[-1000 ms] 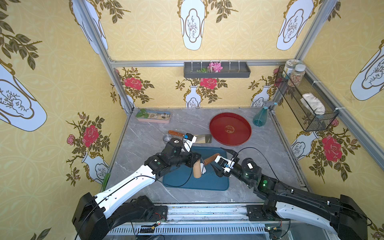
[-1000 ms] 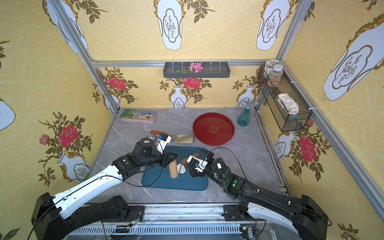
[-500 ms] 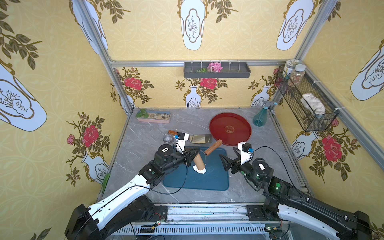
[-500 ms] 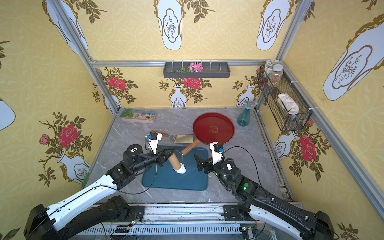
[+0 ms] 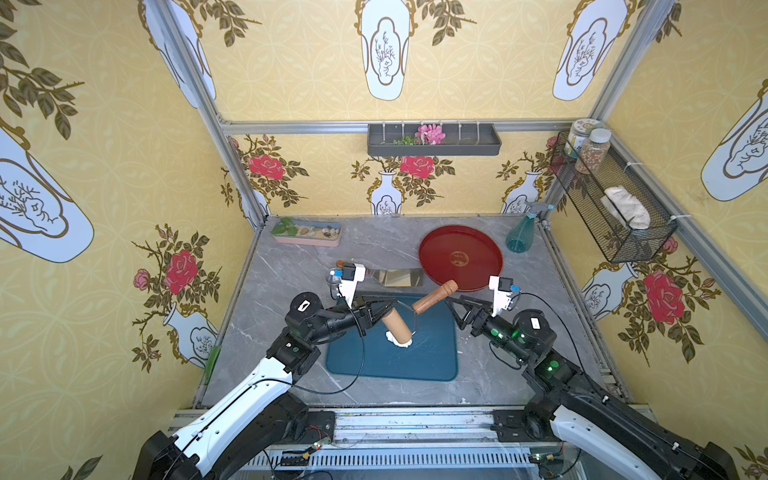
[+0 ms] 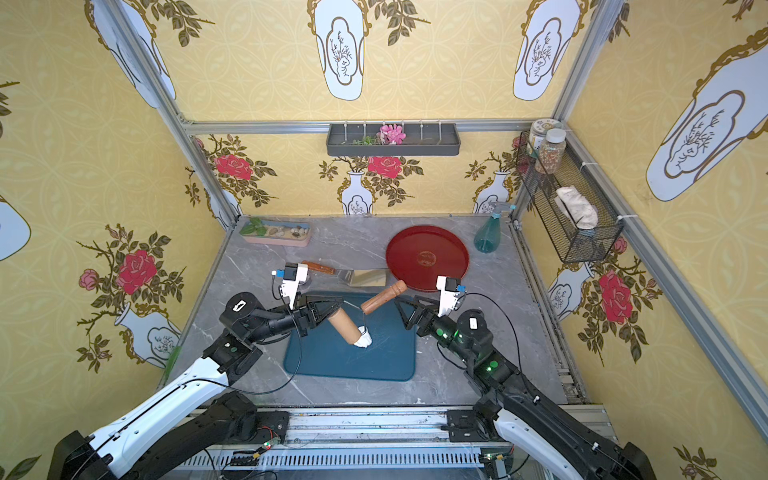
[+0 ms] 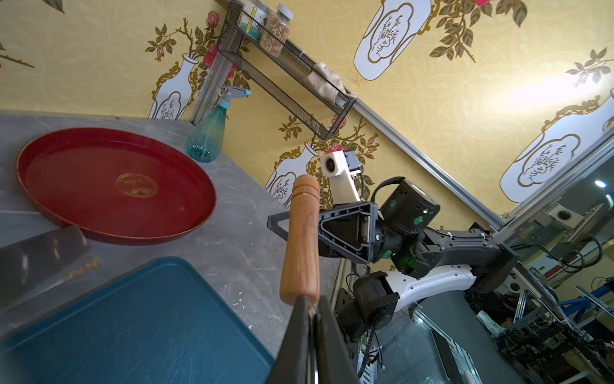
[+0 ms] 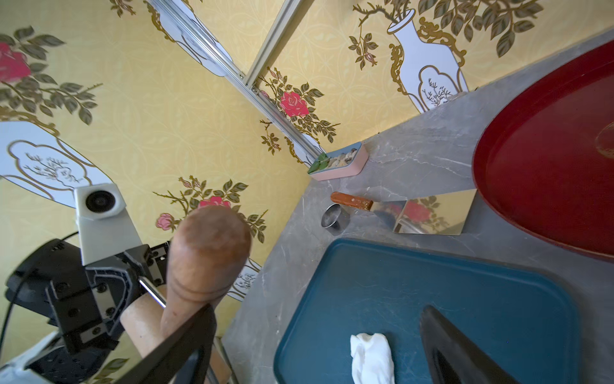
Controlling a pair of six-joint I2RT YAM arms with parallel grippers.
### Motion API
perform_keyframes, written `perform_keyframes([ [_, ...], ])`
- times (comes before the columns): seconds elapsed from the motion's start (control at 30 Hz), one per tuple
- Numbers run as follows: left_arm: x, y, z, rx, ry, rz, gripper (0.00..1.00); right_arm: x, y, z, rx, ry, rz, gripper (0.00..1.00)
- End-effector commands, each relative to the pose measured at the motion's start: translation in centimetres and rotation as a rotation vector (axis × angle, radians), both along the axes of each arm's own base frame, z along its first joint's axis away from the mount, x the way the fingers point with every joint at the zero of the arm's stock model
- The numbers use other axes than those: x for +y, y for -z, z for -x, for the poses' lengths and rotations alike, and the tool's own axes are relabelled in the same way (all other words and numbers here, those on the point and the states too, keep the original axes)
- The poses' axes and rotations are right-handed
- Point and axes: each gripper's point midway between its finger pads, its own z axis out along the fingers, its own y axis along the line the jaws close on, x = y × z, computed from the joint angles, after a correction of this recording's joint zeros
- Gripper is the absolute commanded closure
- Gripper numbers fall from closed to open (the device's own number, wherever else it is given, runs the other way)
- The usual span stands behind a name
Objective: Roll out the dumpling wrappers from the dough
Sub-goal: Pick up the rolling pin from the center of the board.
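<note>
The counter point(image 5: 374, 245) carries a blue tray point(image 5: 374, 365) at its near middle. The left end effector point(image 5: 390, 308) reaches over the tray's far edge with its jaws pressed together on the thin metal bracket of a pastry roller point(image 5: 397, 326). The roller hangs tilted. Its lower barrel end hangs in the air, clear of a crumpled lump of white dough point(image 8: 372, 360) lying on the blue tray, and its wooden handle point(image 5: 434, 296) angles up toward the red tray point(image 5: 440, 245).

The right end effector point(image 5: 451, 311) hovers just beside that handle with its jaws spread wide, gripping nothing. Whether one finger brushes the handle cannot be told.

The round red tray holds nothing. A wire basket point(image 5: 615, 232) on the side wall holds two jars point(image 5: 596, 151) and a folded cloth point(image 5: 627, 208). A grey wall shelf point(image 5: 457, 147) holds pink flowers point(image 5: 430, 134). A pink planter dish point(image 5: 305, 241) at the back holds pebbles and green leaves. A spray bottle point(image 5: 519, 239) stands just beside the red tray. A bench scraper point(image 5: 397, 277) and a small steel ring cup point(image 8: 335, 216) lie just beyond the blue tray.
</note>
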Motion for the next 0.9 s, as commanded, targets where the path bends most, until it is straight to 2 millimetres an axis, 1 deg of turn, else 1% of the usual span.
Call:
perform_keyframes([
  [0.0,-0.3,-1.1,2.2,-0.041,0.122,0.034,1.00,1.1,-4.2,1.3,-0.072,-0.180,-0.168,0.08],
  [0.07,-0.4,-1.1,2.5,-0.036,0.136,0.034,1.00,1.4,-5.4,1.5,-0.113,-0.240,-0.206,0.11],
  [0.17,-0.4,-1.1,2.7,-0.037,0.149,0.033,1.00,2.4,-6.7,2.3,-0.170,-0.333,-0.221,0.14],
  [0.27,-0.4,-1.1,2.4,-0.032,0.135,0.029,1.00,2.9,-7.6,3.0,-0.212,-0.393,-0.218,0.16],
  [0.3,-0.4,-1.2,2.3,-0.028,0.129,0.028,1.00,2.9,-7.7,3.1,-0.218,-0.396,-0.211,0.16],
  [0.4,-0.1,-1.5,1.9,-0.027,0.098,0.033,1.00,2.4,-6.9,2.5,-0.194,-0.335,-0.168,0.16],
  [0.57,0.4,-2.5,1.8,-0.045,0.063,0.055,1.00,0.5,-5.7,1.5,-0.156,-0.174,-0.052,0.14],
  [0.73,0.6,-2.8,2.0,-0.055,0.062,0.063,1.00,-1.1,-6.5,2.0,-0.191,-0.094,0.002,0.13],
  [0.87,0.5,-3.0,2.3,-0.062,0.086,0.065,1.00,-1.4,-7.2,2.6,-0.223,-0.092,0.012,0.12],
])
